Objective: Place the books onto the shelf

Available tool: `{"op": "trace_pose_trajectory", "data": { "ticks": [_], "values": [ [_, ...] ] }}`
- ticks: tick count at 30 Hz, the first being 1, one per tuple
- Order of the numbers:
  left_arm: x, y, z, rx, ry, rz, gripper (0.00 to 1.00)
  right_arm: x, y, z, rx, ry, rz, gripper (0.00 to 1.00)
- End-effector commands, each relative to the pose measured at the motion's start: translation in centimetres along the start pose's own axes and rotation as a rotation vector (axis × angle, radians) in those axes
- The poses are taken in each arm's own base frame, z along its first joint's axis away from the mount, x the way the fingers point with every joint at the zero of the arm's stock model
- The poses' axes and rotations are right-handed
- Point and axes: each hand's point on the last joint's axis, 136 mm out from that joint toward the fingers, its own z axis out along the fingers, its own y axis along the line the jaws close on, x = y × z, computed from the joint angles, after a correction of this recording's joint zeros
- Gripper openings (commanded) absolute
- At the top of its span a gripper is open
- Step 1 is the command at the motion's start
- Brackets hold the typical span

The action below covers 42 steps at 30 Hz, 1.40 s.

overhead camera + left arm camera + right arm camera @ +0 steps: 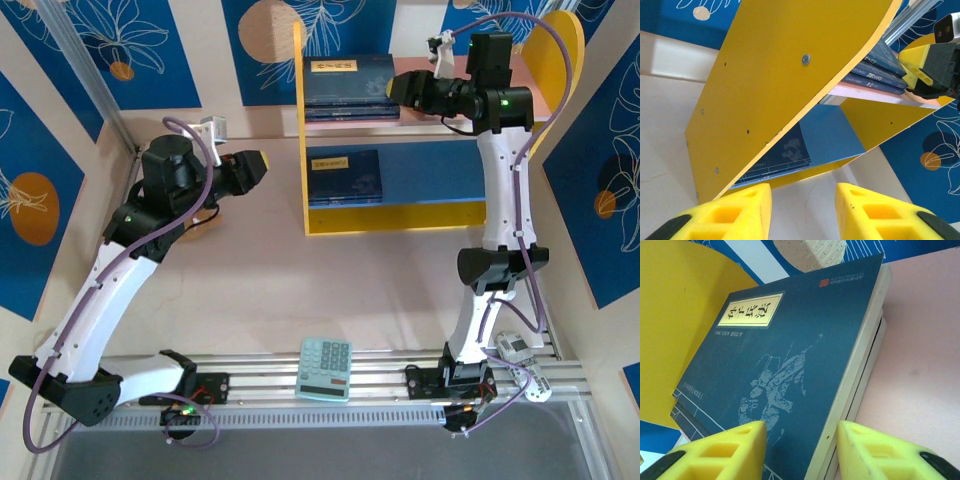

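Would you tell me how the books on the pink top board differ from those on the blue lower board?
The top stack on the pink top board holds several books, edges staggered; the lower pile on the blue lower board looks thinner. The open right gripper is at the top stack's edge; the lower pile lies apart from it. Both are navy, flat, yellow labels up.

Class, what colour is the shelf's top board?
The top board is pink; the right wrist view shows it best.
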Motion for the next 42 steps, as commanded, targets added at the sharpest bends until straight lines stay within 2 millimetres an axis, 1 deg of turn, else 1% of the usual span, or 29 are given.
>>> {"op": "trace_pose_trajectory", "data": {
  "ticks": [1,7,11,25,35,42],
  "values": [
    [-1.2,-1.2,-1.4,0.017,-0.041,0.041,0.39,2.0,-0.1,0.9,-0.001,0.082,0.001,0.38],
    [-1.3,-1.4,-1.3,0.024,-0.041,0.038,0.39,2.8,-0.1,0.6,0.004,0.110,-0.030,0.29],
    [-1.3,-1.4,-1.3,0.027,-0.042,0.032,0.39,2.9,-0.4,0.2,0.010,0.110,-0.033,0.26],
    [-1.3,-1.6,-0.7,0.038,-0.035,0.026,0.39,2.6,-0.6,-1.3,-0.007,0.096,-0.046,0.20],
    [-1.2,-1.7,-0.6,0.039,-0.031,0.030,0.39,3.0,0.7,-2.3,-0.061,0.106,-0.070,0.12],
    [-1.0,-1.7,-0.5,0.041,-0.028,0.028,0.39,2.9,0.9,-2.6,-0.065,0.100,-0.044,0.14]
  ]
}}
